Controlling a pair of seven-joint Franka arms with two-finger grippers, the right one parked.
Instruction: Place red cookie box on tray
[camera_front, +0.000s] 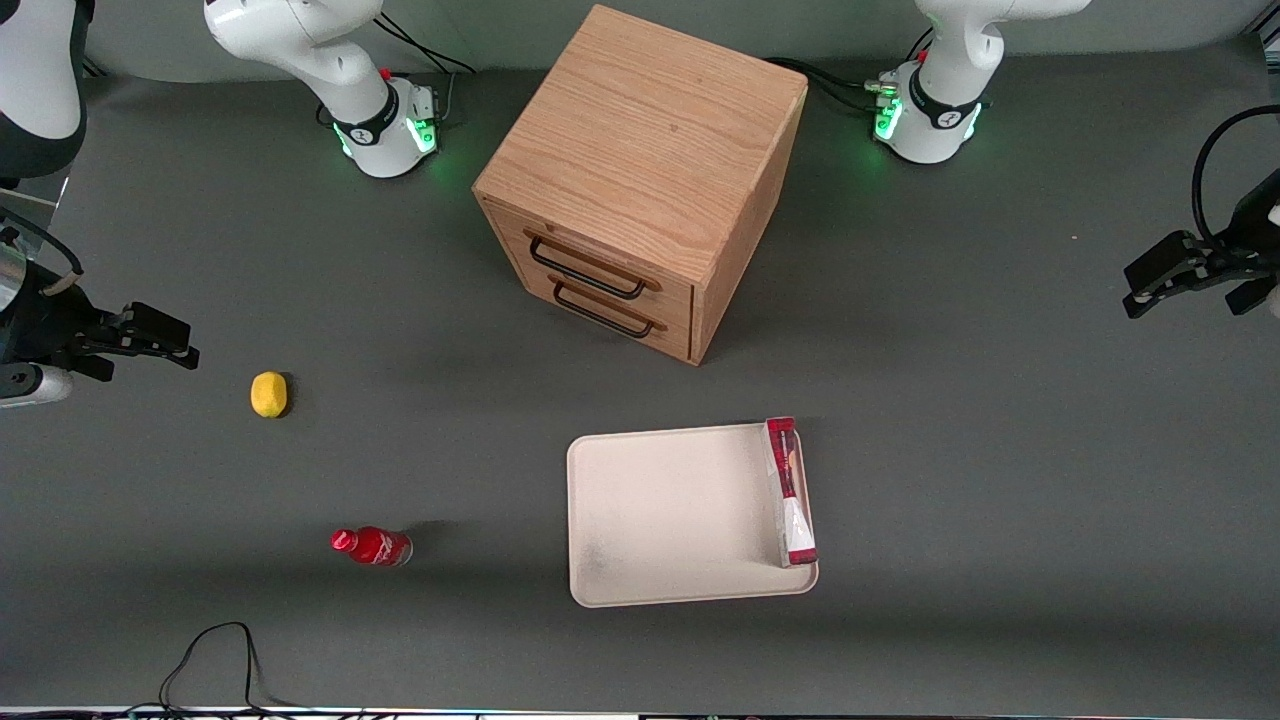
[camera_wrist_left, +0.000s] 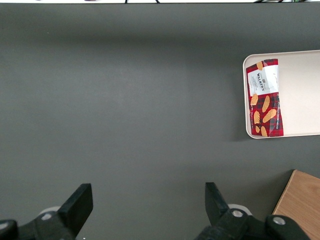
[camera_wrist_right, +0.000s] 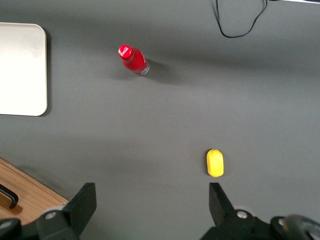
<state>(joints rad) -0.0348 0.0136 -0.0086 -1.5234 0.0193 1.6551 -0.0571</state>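
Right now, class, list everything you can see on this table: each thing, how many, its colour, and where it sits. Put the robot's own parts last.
Long slim dark red cookie box: one, red and white, lying in the tray along its rim toward the working arm's end.
Flat cream-white rectangular tray: one, cream, nearer the front camera than the cabinet.
Oak wooden two-drawer cabinet: one, light brown, mid-table.
Small red bottle: one, red, toward the parked arm's end.
Yellow lemon-like fruit: one, yellow, farther from the camera than the bottle.
Left arm's claw: one, black, open, above bare table, apart from the tray.
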